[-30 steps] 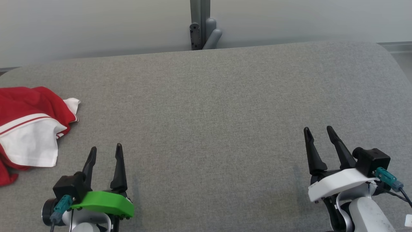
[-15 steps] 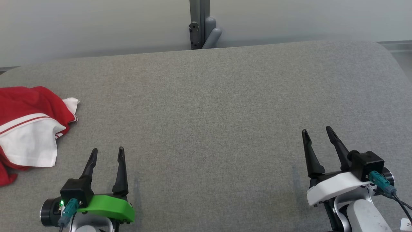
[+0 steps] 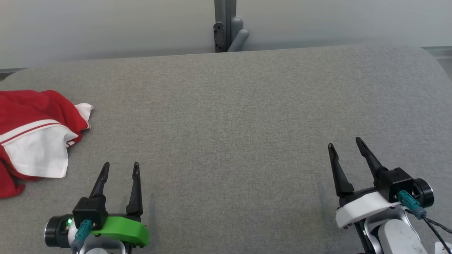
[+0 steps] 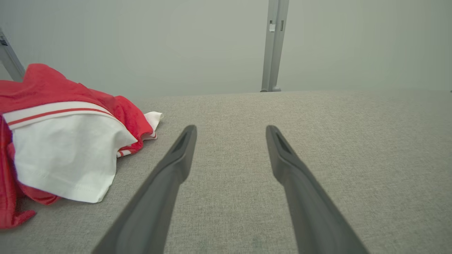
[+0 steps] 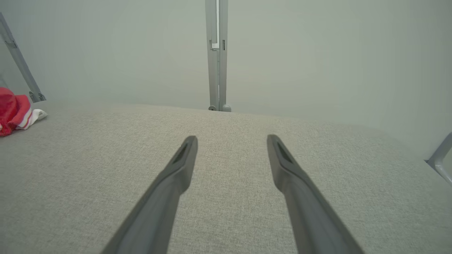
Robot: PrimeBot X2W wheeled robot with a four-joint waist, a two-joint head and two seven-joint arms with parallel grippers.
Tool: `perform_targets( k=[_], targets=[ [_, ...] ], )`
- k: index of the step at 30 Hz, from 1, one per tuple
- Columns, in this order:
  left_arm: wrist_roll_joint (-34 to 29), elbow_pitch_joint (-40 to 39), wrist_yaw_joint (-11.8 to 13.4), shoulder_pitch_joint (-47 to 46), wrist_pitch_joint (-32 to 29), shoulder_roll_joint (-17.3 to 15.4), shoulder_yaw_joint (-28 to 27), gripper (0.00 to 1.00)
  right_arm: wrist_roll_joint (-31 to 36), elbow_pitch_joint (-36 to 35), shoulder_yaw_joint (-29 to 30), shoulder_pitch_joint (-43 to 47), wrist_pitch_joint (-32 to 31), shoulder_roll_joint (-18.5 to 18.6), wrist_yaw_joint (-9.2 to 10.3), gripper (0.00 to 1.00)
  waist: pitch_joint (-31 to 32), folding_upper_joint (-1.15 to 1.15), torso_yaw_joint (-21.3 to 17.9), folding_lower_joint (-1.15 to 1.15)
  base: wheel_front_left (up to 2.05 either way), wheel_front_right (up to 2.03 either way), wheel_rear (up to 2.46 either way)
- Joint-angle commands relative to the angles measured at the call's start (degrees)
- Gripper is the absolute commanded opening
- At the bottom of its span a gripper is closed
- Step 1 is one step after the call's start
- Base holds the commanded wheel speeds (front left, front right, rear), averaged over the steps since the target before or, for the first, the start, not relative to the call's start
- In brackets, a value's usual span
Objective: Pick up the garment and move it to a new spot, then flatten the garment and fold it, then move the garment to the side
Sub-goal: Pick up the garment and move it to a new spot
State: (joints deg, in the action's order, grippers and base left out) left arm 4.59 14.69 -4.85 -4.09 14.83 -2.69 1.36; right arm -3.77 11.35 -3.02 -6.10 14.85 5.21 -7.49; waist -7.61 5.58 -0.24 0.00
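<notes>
Both arms rest low in frame, left gripper at lower left and right gripper at lower right, fingers pointing up, spread wide and holding nothing, with the crumpled red-and-white garment at the left edge of the grey fabric surface.

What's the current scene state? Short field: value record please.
surface: grey fabric-covered table
garment: red and white cloth garment, crumpled at the table's left edge, not flattened
left claw: open, empty, right of the garment, not touching it
right claw: open, empty, over bare table on the right
task stage: garment not yet picked up
</notes>
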Motion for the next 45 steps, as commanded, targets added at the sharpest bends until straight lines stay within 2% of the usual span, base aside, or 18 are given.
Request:
perform_targets(
  k=[1, 8, 21, 32, 40, 45],
  targets=[
    [-0.43, 0.09, 0.23, 1.03, 0.41, -0.37, -0.36, 1.00, 0.63, -0.34, -0.27, 0.86, 0.37, 0.03, 0.00, 1.00, -0.16, 0.00, 1.49, 0.00, 0.00, 0.00, 0.00],
    [0.56, 0.46, 0.60, 0.65, 0.39, -0.35, -1.17, 1.00, 0.07, -0.63, -1.55, 0.34, 0.36, -0.18, 0.00, 1.00, -1.68, 0.00, 8.81, 0.00, 0.00, 0.00, 0.00],
    [3.64, 2.68, 1.85, 1.92, 0.34, -0.32, -2.93, 1.00, 0.99, 1.17, -2.55, -0.53, 0.36, 0.17, 0.01, 1.00, -3.16, 0.00, 30.20, 0.00, 0.00, 0.00, 0.00],
    [8.02, 1.25, 3.19, 5.15, 0.34, -0.30, -7.71, 1.00, 0.02, 4.09, -7.55, -4.61, 0.36, 0.57, 0.02, 1.00, -5.13, 0.00, 31.99, 0.00, 0.00, 0.00, 0.00],
    [7.07, 5.01, -0.16, 0.45, 0.34, -0.35, -6.41, 1.00, -1.97, 4.89, -5.39, -3.17, 0.36, 1.72, 0.02, 1.00, -6.13, 0.00, 31.41, 0.00, 0.00, 0.00, 0.00],
    [7.27, 8.68, -2.06, -6.81, 0.34, -0.68, -8.64, 1.00, -1.29, 4.09, -6.36, -5.17, 0.36, 3.72, 0.02, 1.00, -9.36, 0.00, 27.67, 0.00, 0.00, 0.00, 0.00]
  ],
)
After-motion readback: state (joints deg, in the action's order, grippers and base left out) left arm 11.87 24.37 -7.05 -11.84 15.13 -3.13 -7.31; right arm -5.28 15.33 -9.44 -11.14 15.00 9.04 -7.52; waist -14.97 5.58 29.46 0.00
